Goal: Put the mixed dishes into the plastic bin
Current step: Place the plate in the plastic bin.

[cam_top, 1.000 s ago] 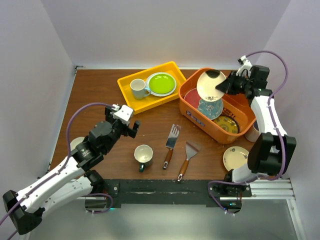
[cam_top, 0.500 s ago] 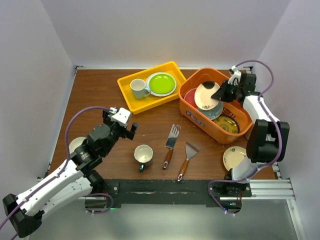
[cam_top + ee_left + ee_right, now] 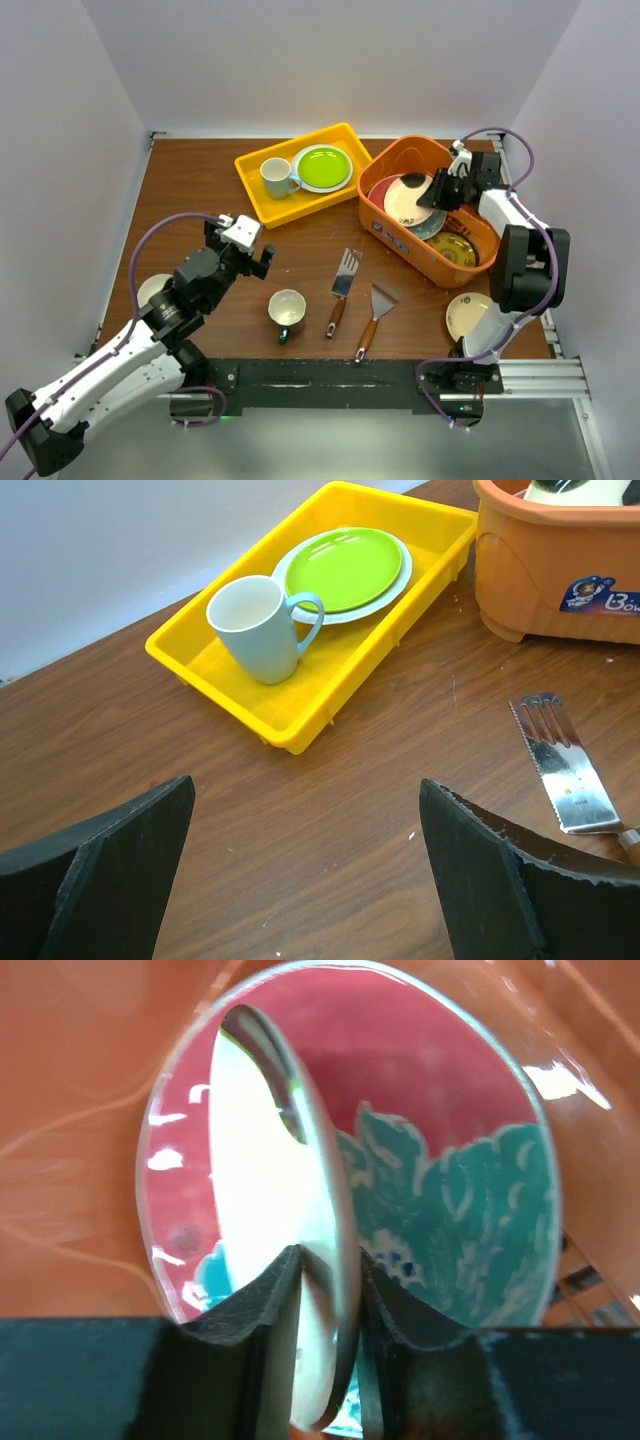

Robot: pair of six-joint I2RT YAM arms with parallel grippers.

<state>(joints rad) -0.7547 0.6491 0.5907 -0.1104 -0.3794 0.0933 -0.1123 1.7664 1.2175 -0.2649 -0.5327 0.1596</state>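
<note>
Lowered into bin [image 3: 385,235]: cream plate [image 3: 408,197]. Jaws of right gripper [image 3: 325,1280] start releasing its rim; left gripper [image 3: 305,810] holds jaws spread. I see mug [image 3: 287,308] and green plate [image 3: 321,167] outstanding.

The top external camera looks down from above and behind both arm bases and takes in the whole table [image 3: 190,190]. The left wrist camera sits low, facing across the wood toward the yellow tray [image 3: 300,720] and the orange bin [image 3: 540,590], both of which the overhead view also shows. The right wrist camera sits very close inside that bin, its view centred on the edge-on cream plate [image 3: 270,1220].
</note>
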